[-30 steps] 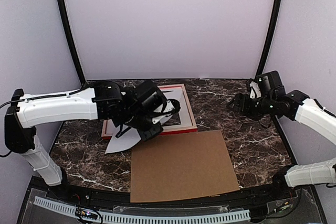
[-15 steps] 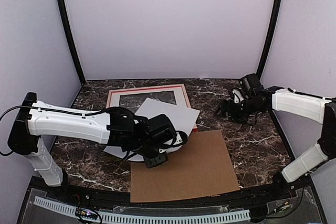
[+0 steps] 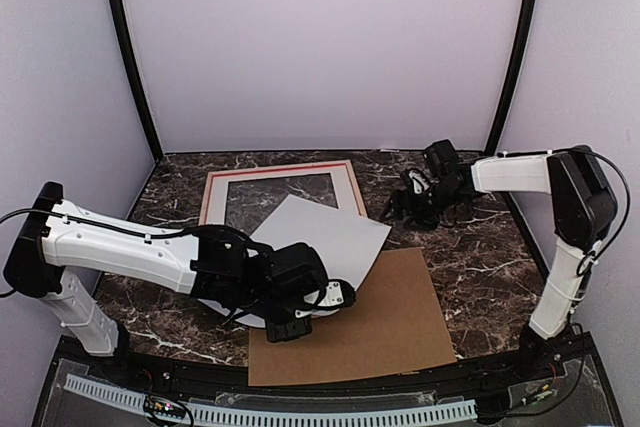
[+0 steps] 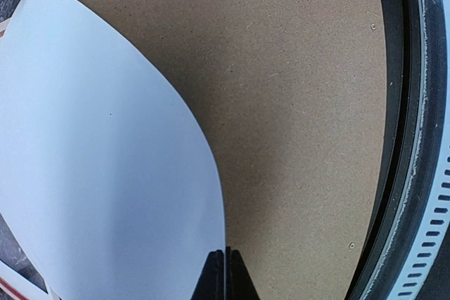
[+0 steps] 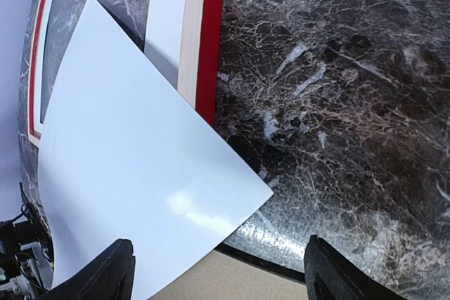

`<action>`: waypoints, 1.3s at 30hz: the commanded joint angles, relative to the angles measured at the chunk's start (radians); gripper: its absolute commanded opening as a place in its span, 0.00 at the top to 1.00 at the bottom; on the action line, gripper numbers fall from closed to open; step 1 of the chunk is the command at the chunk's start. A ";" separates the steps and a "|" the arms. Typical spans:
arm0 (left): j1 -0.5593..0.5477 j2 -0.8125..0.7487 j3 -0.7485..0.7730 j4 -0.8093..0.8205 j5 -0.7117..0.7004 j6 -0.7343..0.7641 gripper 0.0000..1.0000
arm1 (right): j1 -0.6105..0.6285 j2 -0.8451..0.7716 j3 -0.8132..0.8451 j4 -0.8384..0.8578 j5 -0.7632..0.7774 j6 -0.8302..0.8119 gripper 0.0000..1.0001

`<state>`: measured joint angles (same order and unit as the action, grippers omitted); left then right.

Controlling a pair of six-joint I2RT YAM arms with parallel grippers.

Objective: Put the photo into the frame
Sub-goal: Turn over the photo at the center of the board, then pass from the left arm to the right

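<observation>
The photo (image 3: 322,235) shows only its white back; its printed side is hidden. It bows upward, and its near edge is pinched in my left gripper (image 3: 295,322), which is shut on it. In the left wrist view the shut gripper (image 4: 227,252) grips the photo (image 4: 105,159) edge above the brown board (image 4: 295,103). The frame (image 3: 280,168), red-faced, lies flat at the back left, its near right corner under the photo. My right gripper (image 3: 397,209) hangs open by the photo's far right corner. In the right wrist view the open gripper (image 5: 218,242) straddles that photo (image 5: 133,173) corner, beside the frame's red rail (image 5: 209,47).
A brown backing board (image 3: 370,317) lies flat at the near middle, partly under the photo's held edge. A white mat (image 5: 169,19) sits inside the frame. A black rim and white slotted strip (image 4: 429,194) run along the table's near edge.
My left arm has dragged the photo toward the near right, still partly over the frame, and over the board. My right arm has swung left to the photo's far corner.
</observation>
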<state>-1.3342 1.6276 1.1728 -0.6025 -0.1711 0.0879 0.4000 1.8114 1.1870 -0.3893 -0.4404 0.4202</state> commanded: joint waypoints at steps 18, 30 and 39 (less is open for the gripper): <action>-0.003 -0.088 -0.082 0.046 0.046 0.054 0.99 | -0.004 0.216 0.117 -0.032 -0.222 -0.210 0.35; -0.004 -0.071 -0.093 0.044 0.056 0.032 0.98 | -0.021 0.206 0.097 -0.008 -0.254 -0.215 0.81; -0.004 -0.056 -0.108 0.038 0.054 -0.005 0.78 | -0.042 0.122 0.072 0.006 -0.244 -0.184 1.00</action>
<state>-1.3338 1.5814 1.0805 -0.5617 -0.1238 0.1081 0.3706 2.0018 1.2705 -0.4076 -0.6834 0.2214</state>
